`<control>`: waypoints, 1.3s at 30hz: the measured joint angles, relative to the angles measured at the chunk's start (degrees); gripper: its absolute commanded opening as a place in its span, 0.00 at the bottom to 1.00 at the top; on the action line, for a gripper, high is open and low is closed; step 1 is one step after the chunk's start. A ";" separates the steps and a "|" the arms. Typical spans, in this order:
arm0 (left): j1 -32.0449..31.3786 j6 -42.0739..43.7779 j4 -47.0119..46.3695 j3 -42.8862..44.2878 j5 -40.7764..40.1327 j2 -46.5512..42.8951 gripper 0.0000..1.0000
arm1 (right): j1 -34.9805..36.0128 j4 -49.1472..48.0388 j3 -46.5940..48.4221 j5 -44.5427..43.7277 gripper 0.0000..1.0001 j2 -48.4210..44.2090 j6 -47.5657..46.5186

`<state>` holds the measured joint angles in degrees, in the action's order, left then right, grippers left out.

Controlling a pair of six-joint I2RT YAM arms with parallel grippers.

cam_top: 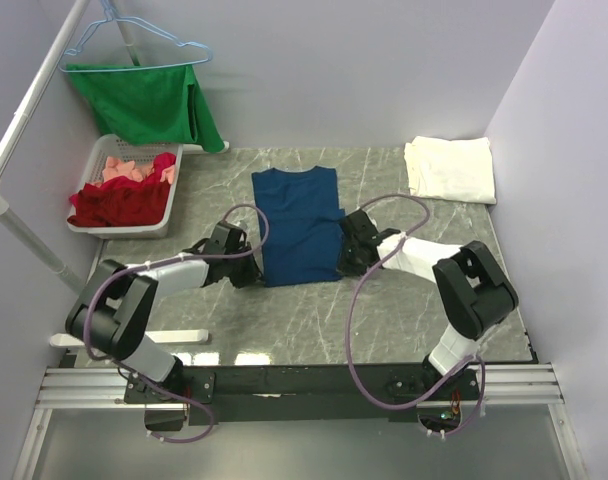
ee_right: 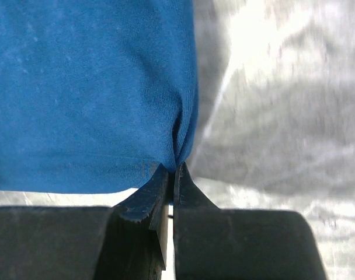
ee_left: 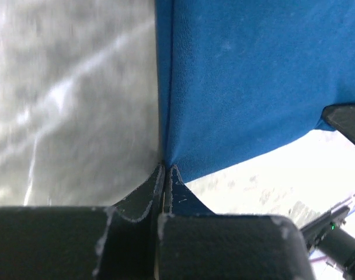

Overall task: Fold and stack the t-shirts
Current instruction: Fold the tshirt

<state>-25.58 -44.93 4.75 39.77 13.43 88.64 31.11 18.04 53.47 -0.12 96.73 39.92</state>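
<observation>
The navy blue t-shirt (cam_top: 298, 225) lies folded to a narrow strip in the middle of the table, collar at the far end, print hidden. My left gripper (cam_top: 252, 272) is shut on its near left hem corner (ee_left: 169, 157). My right gripper (cam_top: 342, 268) is shut on its near right hem corner (ee_right: 183, 153). Both hold the hem low over the table. The white t-shirt (cam_top: 449, 168) lies folded at the far right corner, apart from both grippers.
A white basket (cam_top: 96, 222) with red and pink clothes stands at the far left. A green garment (cam_top: 149, 102) hangs on a blue hanger (cam_top: 134, 35) from a white rail (cam_top: 24, 130) behind it. Walls close in on both sides.
</observation>
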 measured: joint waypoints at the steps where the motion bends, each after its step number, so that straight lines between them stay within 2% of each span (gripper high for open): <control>1: -0.04 -0.07 0.79 -0.55 -0.04 -1.11 0.01 | 0.09 -0.04 -0.79 0.15 0.00 -0.66 0.09; 13: -2.95 -3.41 8.76 -5.09 -2.80 -16.28 0.01 | 5.38 3.02 -10.82 0.57 0.00 -16.00 2.43; 23: -10.25 -10.16 16.48 -7.45 -8.48 -30.84 0.01 | 9.86 7.93 -13.73 0.55 0.00 -28.59 4.79; 30: -15.93 -14.58 20.94 -7.39 -12.55 -33.81 0.01 | 10.91 11.04 -13.75 0.59 0.00 -31.63 5.22; 39: -16.85 -16.70 25.53 -1.64 -18.38 -34.29 0.01 | 11.28 15.45 -9.22 -1.44 0.00 -32.09 4.31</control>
<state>-42.44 -61.63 30.28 38.13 -4.95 54.35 42.39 33.50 44.25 -1.56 64.64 44.23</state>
